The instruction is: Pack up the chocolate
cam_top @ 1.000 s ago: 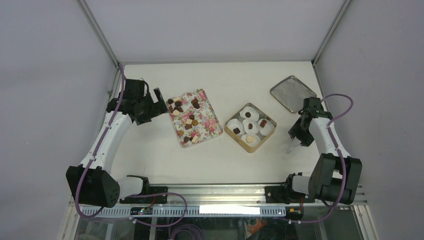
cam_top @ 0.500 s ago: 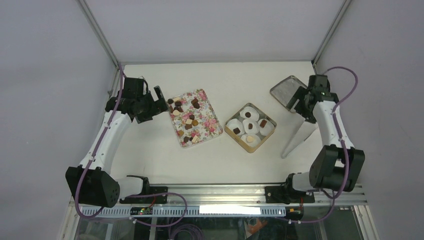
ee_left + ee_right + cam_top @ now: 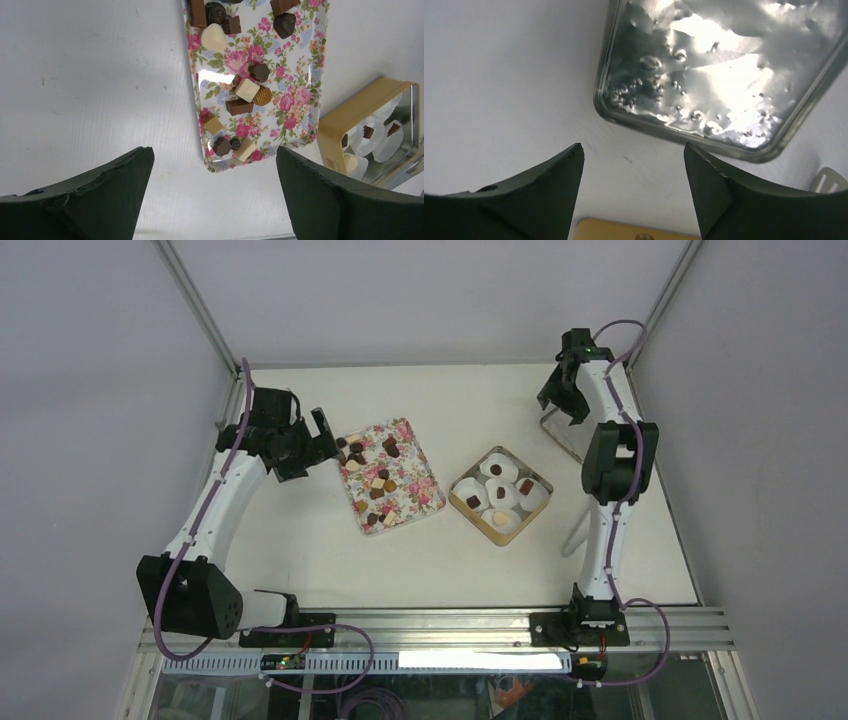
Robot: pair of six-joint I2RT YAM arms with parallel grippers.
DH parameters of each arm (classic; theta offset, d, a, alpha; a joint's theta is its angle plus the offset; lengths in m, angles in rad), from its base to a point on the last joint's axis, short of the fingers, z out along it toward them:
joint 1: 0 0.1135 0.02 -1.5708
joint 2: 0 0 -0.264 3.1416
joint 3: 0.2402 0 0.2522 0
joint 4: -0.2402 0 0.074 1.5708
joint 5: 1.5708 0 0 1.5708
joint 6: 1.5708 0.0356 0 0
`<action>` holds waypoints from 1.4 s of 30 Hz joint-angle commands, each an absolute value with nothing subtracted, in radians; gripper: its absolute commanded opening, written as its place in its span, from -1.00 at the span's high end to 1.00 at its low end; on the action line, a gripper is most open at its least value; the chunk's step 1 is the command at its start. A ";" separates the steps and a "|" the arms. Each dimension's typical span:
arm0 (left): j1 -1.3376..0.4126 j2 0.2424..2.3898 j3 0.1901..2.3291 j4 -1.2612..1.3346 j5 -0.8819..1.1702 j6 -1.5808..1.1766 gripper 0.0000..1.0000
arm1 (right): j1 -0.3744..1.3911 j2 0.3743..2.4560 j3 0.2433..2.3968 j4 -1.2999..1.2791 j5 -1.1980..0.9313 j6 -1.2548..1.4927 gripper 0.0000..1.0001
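R arm (image 3: pixel 612 455) upright, pincer (image 3: pixel 632 147) wide above lid (image 3: pixel 724 75)

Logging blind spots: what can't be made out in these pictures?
Silver lid: mostly behind the right arm from above; top and right edges crop it in the right wrist view.
Gold tin: cropped by the right edge and a jaw in the left wrist view.
Chocolate on the floral tray: top pieces cropped there; too small to count overhead.

That lid (image 3: pixel 724 75) just ahead of the right claw (image 3: pixel 632 150) looks like shiny, dimpled metal; the worktop (image 3: pixel 499 75) is matt white.
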State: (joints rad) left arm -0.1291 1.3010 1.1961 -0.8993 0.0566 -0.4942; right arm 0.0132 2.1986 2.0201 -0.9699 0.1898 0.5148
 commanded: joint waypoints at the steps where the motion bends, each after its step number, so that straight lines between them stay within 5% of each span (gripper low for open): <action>1: -0.123 1.333 1.278 -0.887 0.027 -0.488 -0.98 | 0.035 2.338 2.234 -1.051 0.277 0.618 -0.50; 7: -0.122 1.403 1.336 -0.906 -0.021 -0.455 -0.98 | 0.052 2.532 2.460 -1.062 0.293 0.633 -0.37; 15: -0.122 1.465 1.363 -0.910 -0.031 -0.440 -0.98 | 0.069 2.613 2.483 -1.037 0.315 0.649 -0.13; 17: -0.122 1.473 1.365 -0.910 -0.029 -0.440 -0.98 | 0.075 2.604 2.468 -1.032 0.304 0.644 0.17; 20: -0.121 1.481 1.365 -0.910 -0.025 -0.443 -0.98 | 0.083 2.561 2.417 -1.003 0.261 0.640 0.99; 34: -0.121 1.435 1.420 -0.907 0.028 -0.444 -0.98 | 0.177 2.242 2.315 -0.858 -0.103 0.471 1.00; 42: -0.121 1.377 1.426 -0.862 0.149 -0.442 -0.98 | 0.234 2.010 2.099 -0.686 -0.536 0.472 1.00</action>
